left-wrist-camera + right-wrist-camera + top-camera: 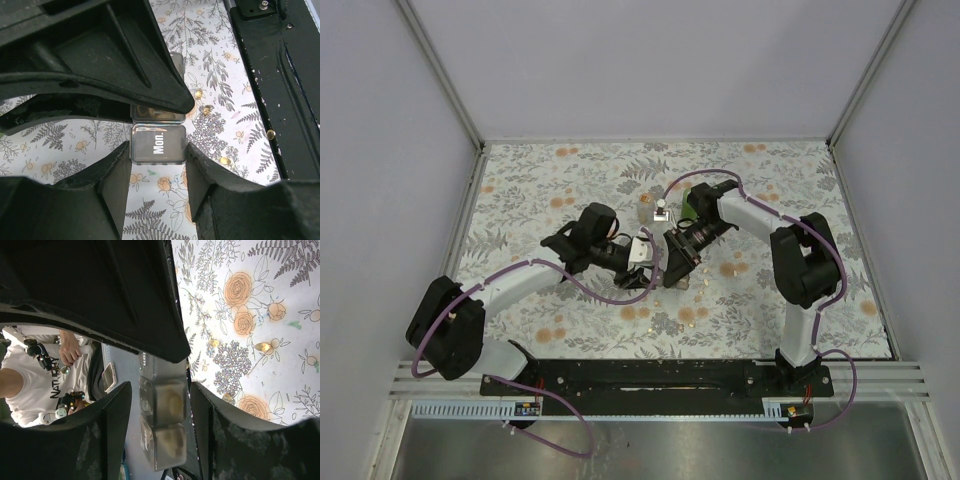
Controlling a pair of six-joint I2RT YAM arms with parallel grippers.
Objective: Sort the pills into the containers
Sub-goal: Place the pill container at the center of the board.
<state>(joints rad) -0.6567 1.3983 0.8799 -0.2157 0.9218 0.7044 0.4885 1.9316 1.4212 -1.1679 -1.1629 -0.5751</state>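
The floral-patterned desk [770,170] fills the top view. The left arm [520,280] and right arm [760,215] reach inward across it and meet near its middle.

Between them is the pill organizer [642,250], a clear strip of day compartments. From above only a short pale stretch of it shows, running about level between the two grippers, with another bit just past the right gripper's fingers. The left wrist view shows its end compartment [158,144], with a lid marked "Mon." whose lettering reads from bottom to top. The long axis runs straight away from that camera, with the Mon. end nearest it and the next compartment disappearing under a large dark shape above. In the right wrist view the strip [162,425] also runs lengthwise down the gap between the fingers, showing three clear compartments in a row.

The left gripper [157,147] is closed narrowly on the Mon. compartment, one finger against each long side. The right gripper [161,390] straddles the strip with its fingers close on both sides. A thin sliver of background shows along each edge, so I cannot tell whether it is actually pressing.

Behind the grippers in the top view stand a small white-topped container [662,210] and a clear one [645,212] just beside it.

Amber, translucent pills [206,110] lie loose on the desk near the organizer, scattered apart from one another.
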